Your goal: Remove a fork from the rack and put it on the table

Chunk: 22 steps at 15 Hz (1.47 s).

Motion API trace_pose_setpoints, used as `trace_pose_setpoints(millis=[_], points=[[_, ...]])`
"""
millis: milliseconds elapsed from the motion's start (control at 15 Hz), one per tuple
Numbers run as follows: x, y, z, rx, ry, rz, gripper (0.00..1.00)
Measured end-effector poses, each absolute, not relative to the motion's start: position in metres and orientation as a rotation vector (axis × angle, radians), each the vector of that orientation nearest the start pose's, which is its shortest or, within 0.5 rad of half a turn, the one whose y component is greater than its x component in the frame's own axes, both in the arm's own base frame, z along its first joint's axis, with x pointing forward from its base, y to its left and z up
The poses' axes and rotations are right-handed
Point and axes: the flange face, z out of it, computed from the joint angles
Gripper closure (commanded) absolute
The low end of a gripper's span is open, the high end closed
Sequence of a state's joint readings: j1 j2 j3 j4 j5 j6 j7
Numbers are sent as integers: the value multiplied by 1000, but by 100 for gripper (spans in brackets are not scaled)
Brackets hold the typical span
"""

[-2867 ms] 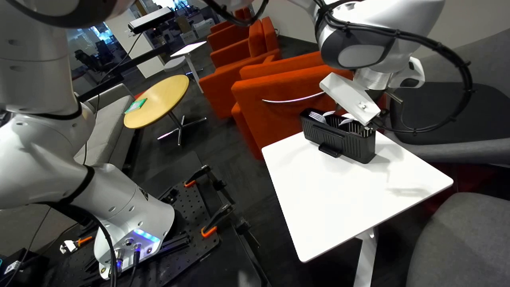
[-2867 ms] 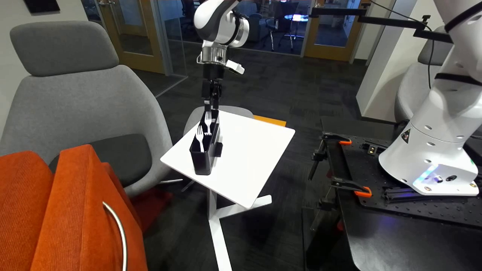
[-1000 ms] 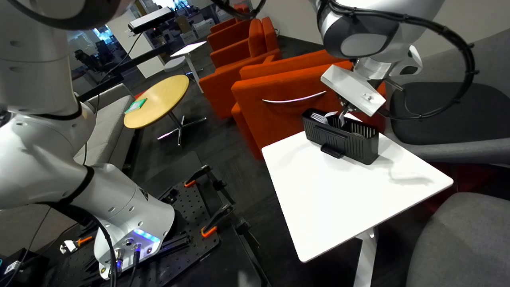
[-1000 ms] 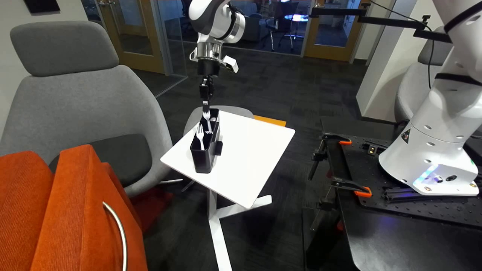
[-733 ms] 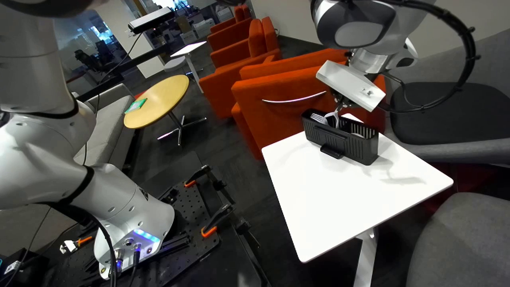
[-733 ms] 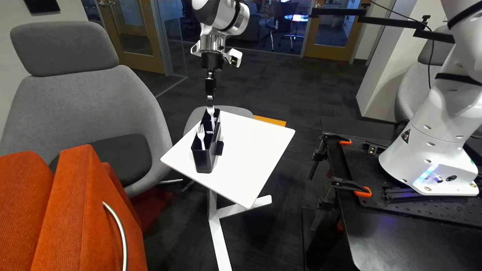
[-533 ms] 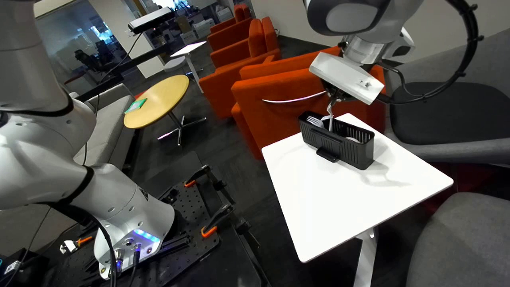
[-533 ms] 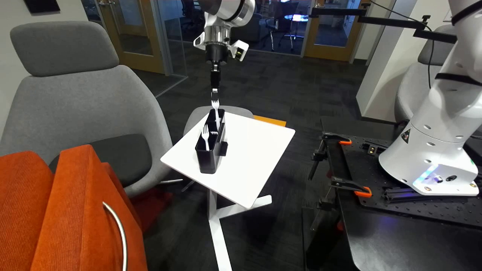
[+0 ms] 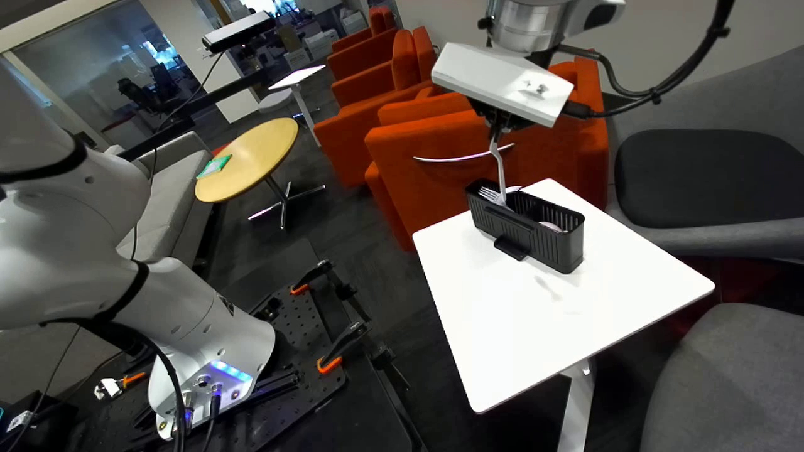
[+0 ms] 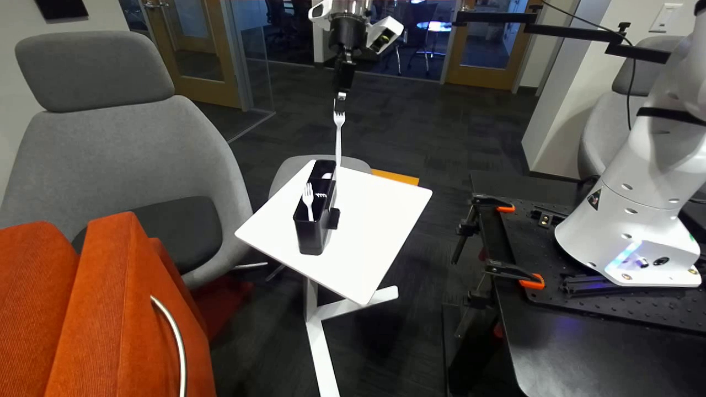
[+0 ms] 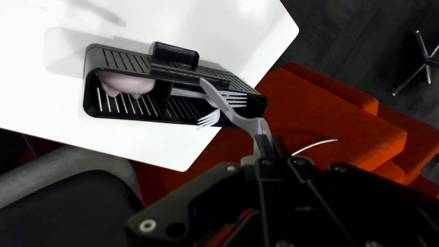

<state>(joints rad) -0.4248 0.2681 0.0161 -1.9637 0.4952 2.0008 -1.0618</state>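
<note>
White counter point(image 9: 534, 339) with black rack point(image 9: 529, 231) | hand point(image 11: 270, 142) pinches fork point(image 11: 229, 110) at its tined end | removal judged done, handle apparently clear; laying on counter remains

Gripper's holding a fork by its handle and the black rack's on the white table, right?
Not quite: an exterior view shows the gripper holding the fork by its tined end, handle hanging down. The black rack is on the white table.
</note>
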Motion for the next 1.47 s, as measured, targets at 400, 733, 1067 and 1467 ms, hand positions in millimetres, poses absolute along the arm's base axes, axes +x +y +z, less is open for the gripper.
trace_pose_setpoints(millis=[400,733,1067,1467], points=[[504,-207,349,-2838,-460,-211,99],[501,-182,308,-3096,-315,-343,99],[474,-186,249,-3304,-87,-357,99],[452,-211,216,-3492,210,-197,99]])
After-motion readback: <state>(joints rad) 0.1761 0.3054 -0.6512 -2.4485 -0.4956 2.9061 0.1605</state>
